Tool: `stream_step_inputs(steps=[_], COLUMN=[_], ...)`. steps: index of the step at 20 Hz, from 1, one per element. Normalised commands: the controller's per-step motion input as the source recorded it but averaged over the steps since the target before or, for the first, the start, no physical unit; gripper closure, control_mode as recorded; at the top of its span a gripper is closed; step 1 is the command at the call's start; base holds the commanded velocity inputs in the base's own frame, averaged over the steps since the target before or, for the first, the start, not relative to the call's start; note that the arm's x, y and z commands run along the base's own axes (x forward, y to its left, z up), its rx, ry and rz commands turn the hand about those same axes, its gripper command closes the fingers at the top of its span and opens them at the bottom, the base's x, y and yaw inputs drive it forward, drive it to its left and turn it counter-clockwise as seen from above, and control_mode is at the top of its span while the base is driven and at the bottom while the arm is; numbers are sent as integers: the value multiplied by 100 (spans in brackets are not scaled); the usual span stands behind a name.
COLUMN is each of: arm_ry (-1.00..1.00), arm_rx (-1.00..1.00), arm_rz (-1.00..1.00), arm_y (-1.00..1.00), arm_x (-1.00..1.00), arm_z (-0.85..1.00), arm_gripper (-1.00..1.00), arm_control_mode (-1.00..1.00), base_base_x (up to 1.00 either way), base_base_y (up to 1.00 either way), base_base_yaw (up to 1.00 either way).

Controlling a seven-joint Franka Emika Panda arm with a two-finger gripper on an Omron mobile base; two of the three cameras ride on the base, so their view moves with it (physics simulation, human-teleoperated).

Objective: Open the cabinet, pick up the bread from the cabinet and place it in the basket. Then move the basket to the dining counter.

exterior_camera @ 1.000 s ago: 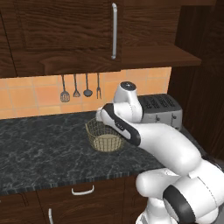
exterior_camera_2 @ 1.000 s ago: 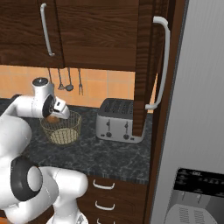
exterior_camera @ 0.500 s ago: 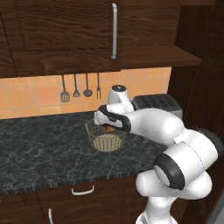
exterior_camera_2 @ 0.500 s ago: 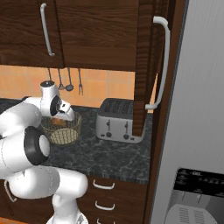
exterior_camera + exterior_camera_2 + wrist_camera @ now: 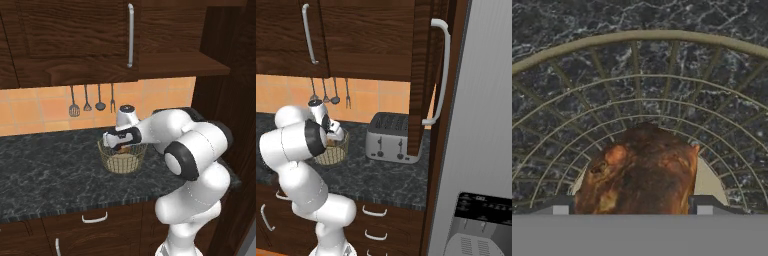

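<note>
Since a second ago the white arm has raised its elbow and tipped the pincer (image 5: pixel 121 145) down into the round pale-gold wire-mesh basket (image 5: pixel 122 159), which has kept its place.

Under the pincer runs a black speckled granite counter (image 5: pixel 45 170), glossy and veined in grey, with dark wood drawers below it bearing small curved silver handles (image 5: pixel 94 218). Behind it the wall is orange-tan tile (image 5: pixel 30 110), where four slim dark utensils (image 5: pixel 92 100) hang in a row. Above it hangs the dark brown wood-grain cabinet (image 5: pixel 75 35) with a long vertical silver bar handle (image 5: pixel 130 35). To the pincer's right stands a boxy brushed-silver toaster (image 5: pixel 388 137), and further right a tall grey fridge (image 5: pixel 481 125). No lettering can be read anywhere.

The pincer's jaws stand wide, one on each side of the brown-tan crusty lump of bread (image 5: pixel 639 172). The bread hangs between the jaws, above the basket's beige flat bottom (image 5: pixel 708 184), its crust rough and mottled. The basket's thin wires fan out in rings and spokes up to a smooth rim.
</note>
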Motion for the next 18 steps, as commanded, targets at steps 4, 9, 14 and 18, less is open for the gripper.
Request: stream_step_inputs(steps=[4, 9, 14, 18], arm_ry=[-4, 0, -3, -14], arm_rx=[-1, 0, 0, 0], arm_rz=[1, 0, 0, 0], arm_y=[6, 0, 4, 0], arm_x=[32, 26, 4, -20], arm_z=[-51, -39, -7, 9], arm_gripper=[100, 100, -100, -100], arm_control_mode=[-100, -100, -100, -100], base_base_x=[0, 0, 0, 0], base_base_y=[0, 0, 0, 0], base_base_yaw=[0, 0, 0, 0])
